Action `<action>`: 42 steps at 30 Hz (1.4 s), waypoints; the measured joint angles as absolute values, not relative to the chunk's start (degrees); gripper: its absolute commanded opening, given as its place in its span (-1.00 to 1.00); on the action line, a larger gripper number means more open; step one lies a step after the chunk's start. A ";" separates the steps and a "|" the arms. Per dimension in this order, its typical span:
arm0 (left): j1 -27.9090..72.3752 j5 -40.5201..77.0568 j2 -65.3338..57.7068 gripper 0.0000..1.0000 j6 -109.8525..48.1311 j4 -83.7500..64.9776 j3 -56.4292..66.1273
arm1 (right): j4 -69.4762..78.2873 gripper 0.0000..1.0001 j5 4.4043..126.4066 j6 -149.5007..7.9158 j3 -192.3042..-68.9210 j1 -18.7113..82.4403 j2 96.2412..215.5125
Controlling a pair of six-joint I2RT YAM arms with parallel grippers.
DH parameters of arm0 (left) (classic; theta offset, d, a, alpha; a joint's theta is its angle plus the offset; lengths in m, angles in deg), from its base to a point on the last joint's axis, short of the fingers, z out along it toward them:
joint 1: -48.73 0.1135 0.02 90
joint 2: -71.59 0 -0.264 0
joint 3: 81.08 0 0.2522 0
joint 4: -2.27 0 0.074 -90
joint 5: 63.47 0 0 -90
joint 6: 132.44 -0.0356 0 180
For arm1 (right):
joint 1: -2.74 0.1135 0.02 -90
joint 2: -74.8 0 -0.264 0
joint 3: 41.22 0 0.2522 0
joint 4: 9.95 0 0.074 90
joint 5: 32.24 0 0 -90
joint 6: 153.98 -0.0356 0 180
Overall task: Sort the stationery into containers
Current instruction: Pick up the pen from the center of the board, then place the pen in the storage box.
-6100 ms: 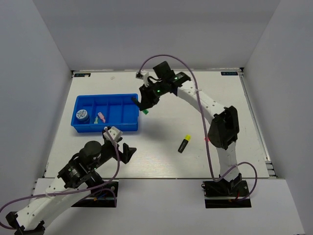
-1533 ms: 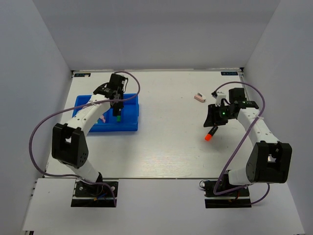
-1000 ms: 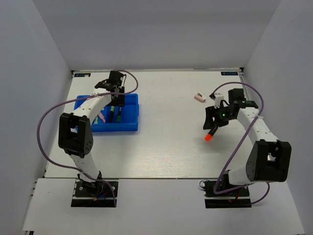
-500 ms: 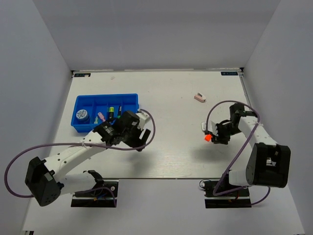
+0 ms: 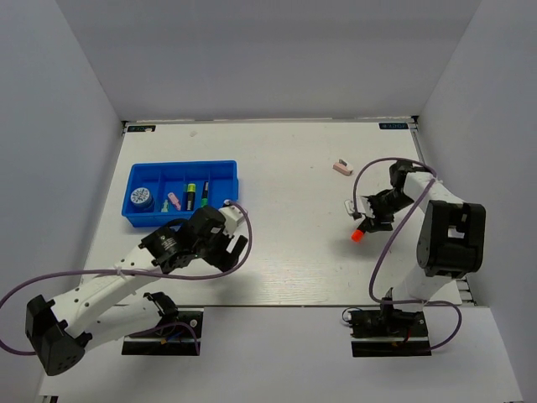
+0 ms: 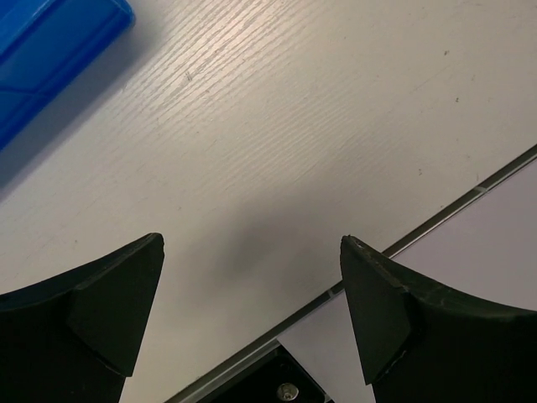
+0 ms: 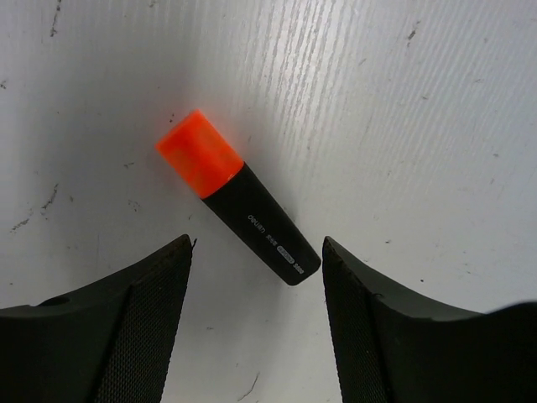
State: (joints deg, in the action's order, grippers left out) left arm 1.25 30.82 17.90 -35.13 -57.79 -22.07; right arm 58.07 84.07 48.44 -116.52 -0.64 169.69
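My right claw [image 7: 257,243] hangs spread just above the bench [image 7: 419,109], and the orange highlighter [image 7: 239,197] lies on the bench between and slightly ahead of my two fingers [image 7: 151,294], touching neither. It sits slantwise to them: the orange cap points ahead and to one side, and the black tail reaches back toward the gap.

That slant is my main worry. If I close from here, I judge that one finger meets the tail first and swings the barrel round, or the smooth body squirts forward out of the pinch. Coming down too low would scrape my fingertips on the bench. A grip on the very end would also let the highlighter sag or drop during a long carry.

The carry is long: the blue tray [image 5: 180,222] is far off to my left, well apart from this claw. My left claw [image 6: 252,243] is spread too, with nothing in it, over bare bench, the tray's corner just ahead of it. If both arms head for the tray together, they could collide.

The pink clip [image 5: 341,166] waits beyond my right claw.
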 measured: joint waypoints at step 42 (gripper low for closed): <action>1.25 47.70 39.28 0.95 -34.45 -52.74 -28.73 | 58.53 -1.00 88.99 6.17 -130.33 26.68 174.52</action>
